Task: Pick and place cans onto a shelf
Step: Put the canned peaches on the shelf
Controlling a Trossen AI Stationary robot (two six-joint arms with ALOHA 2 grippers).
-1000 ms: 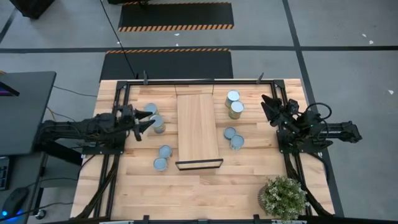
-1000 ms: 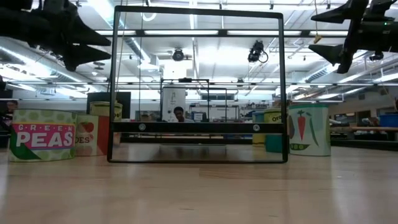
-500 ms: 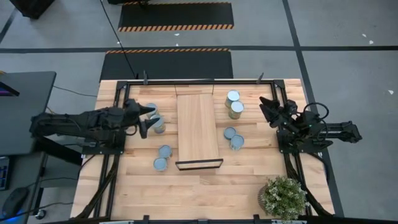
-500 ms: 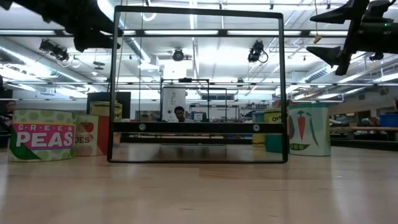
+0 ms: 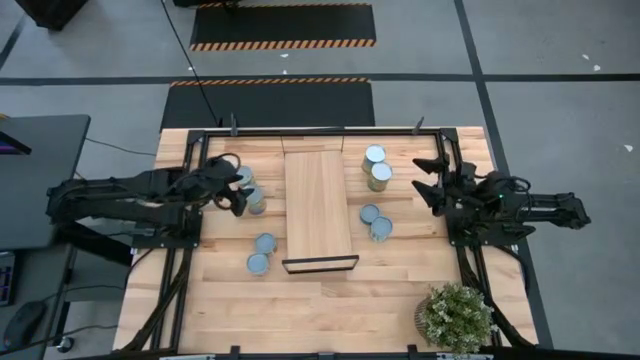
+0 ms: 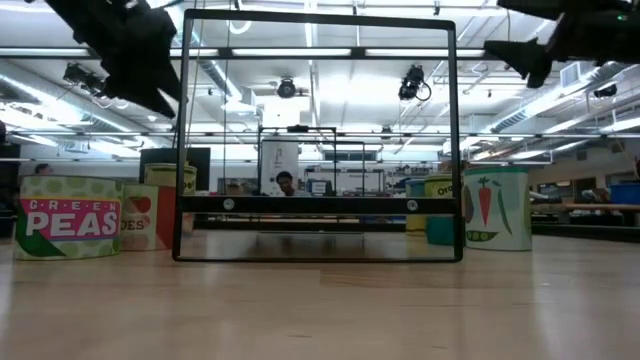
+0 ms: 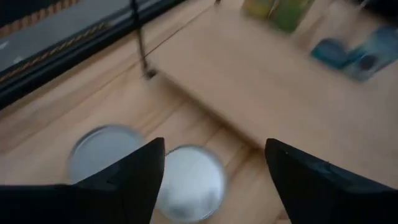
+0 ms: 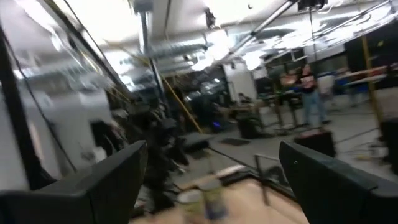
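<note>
The shelf (image 5: 318,205) lies mid-table; cans (image 5: 378,168) lie right, more left under my left gripper (image 5: 233,186).

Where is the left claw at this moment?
In the high view, the open left claw hovers over two silvery-topped cans, left of the long light-wood shelf.

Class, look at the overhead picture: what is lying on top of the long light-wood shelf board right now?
Nothing shows on the shelf: its top is bare wood. All the cans stand on the table beside it. Neither gripper holds one. What lies under the board is hidden.
</note>
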